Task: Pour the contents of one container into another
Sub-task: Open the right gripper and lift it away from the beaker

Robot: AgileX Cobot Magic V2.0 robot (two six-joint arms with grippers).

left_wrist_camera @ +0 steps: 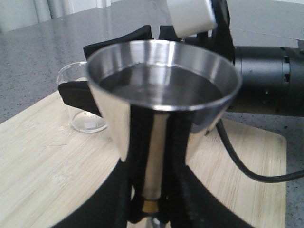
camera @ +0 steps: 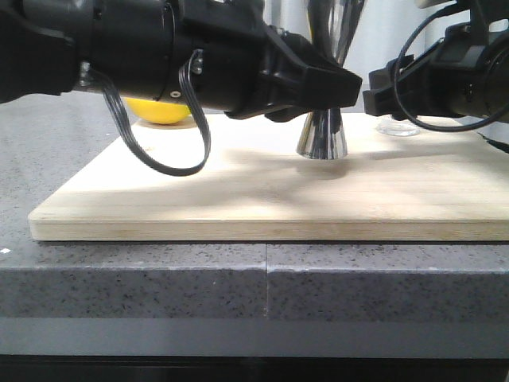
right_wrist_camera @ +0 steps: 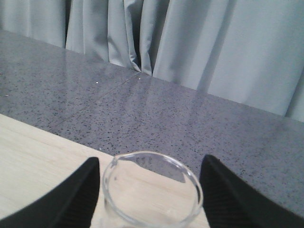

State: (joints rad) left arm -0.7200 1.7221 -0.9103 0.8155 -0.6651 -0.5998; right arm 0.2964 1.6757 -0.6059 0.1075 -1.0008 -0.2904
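Observation:
The steel double jigger [camera: 322,137] stands with its base on the wooden board [camera: 238,199]. My left gripper [camera: 334,87] is shut on its narrow gold-tinted waist [left_wrist_camera: 152,205]. Dark liquid shows in its upper cup [left_wrist_camera: 161,88]. The clear glass beaker [right_wrist_camera: 142,190] stands on the board near the back right edge and looks empty. My right gripper [right_wrist_camera: 152,190] is open around it, with one black finger [right_wrist_camera: 80,194] close on each side of the rim. The front view shows only the beaker's base [camera: 398,127], under the right gripper [camera: 382,94].
A yellow lemon [camera: 159,111] lies at the back left of the board, partly hidden behind my left arm. The board rests on a grey speckled counter [camera: 159,278]. A grey curtain [right_wrist_camera: 190,47] hangs behind. The right arm's cable [left_wrist_camera: 237,161] trails over the board.

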